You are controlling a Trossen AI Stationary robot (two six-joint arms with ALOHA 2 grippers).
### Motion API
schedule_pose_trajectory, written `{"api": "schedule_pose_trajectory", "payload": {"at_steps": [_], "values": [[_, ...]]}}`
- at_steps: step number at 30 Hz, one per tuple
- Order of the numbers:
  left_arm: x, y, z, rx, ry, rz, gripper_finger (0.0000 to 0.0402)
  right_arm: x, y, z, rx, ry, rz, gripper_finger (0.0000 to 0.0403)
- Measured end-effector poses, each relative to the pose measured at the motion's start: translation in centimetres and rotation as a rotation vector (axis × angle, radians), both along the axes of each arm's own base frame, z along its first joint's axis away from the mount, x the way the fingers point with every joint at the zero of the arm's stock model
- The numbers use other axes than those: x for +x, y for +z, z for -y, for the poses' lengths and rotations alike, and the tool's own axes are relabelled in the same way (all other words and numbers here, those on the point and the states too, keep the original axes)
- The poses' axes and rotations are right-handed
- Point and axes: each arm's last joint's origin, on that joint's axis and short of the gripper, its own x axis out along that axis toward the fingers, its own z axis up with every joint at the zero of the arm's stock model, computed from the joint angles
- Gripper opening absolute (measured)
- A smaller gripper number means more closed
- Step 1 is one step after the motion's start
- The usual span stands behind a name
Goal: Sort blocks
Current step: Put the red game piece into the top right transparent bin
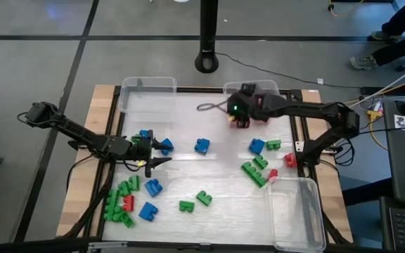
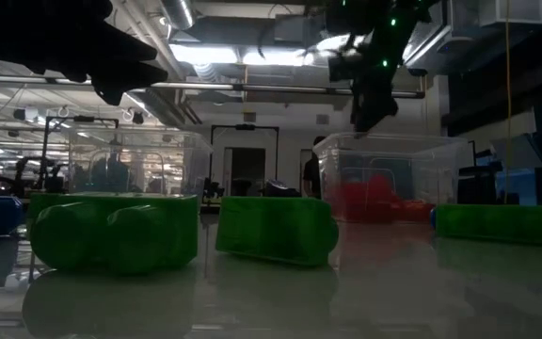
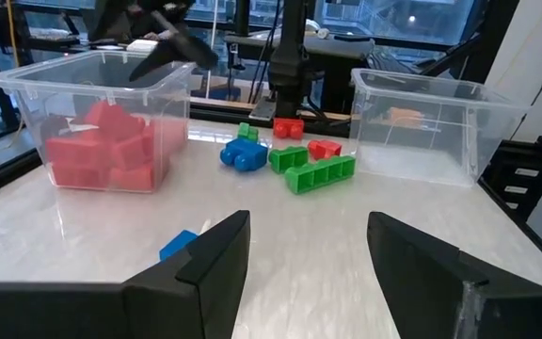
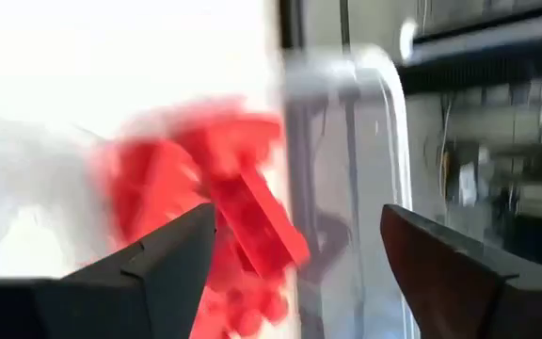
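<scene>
The right gripper (image 1: pixel 239 119) hung released over the bin (image 3: pixel 102 122) of red blocks (image 4: pixel 243 226). The left gripper (image 1: pixel 162 153) waited released over the counter (image 1: pixel 216 183).

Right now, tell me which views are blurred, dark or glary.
Right wrist view: motion-blurred red plastic bricks, washed-out white at upper left. Low view: dim, backlit by ceiling lights, near green plastic bricks soft. Left wrist view: sharp. High view: even, slight sheen on the white tabletop.

A: Red blocks (image 4: pixel 205 207) by the bin wall (image 4: pixel 346 169) in right wrist view, blurred, can't count 'em.
B: Low view: green block (image 2: pixel 111 231) is close and soft-edged; the bin (image 2: pixel 389 179) behind hides its reds in haze.
</scene>
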Motion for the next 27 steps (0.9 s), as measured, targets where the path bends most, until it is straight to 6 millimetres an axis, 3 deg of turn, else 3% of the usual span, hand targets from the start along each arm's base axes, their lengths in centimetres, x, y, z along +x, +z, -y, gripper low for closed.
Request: {"api": "schedule_pose_trajectory", "payload": {"at_steps": [4, 13, 20, 27], "values": [[0.0, 0.0, 0.0, 0.000, 0.000, -0.001, 0.0205, 2.0, 0.0, -3.8, -0.037, 0.174, 0.062, 0.0302], [0.0, 0.0, 0.0, 0.022, -0.003, -0.006, 0.0205, 4.2, -3.7, -11.3, -0.023, 0.564, 0.394, 0.0303], [0.0, -0.1, 0.0, 0.028, -0.004, -0.009, 0.0205, 4.3, -6.0, -13.3, 0.020, 0.692, 0.599, 0.0303], [0.0, -0.3, 0.0, 0.031, -0.004, -0.031, 0.0205, 5.2, -8.0, -14.1, 0.069, 0.751, 0.598, 0.0303]]}}
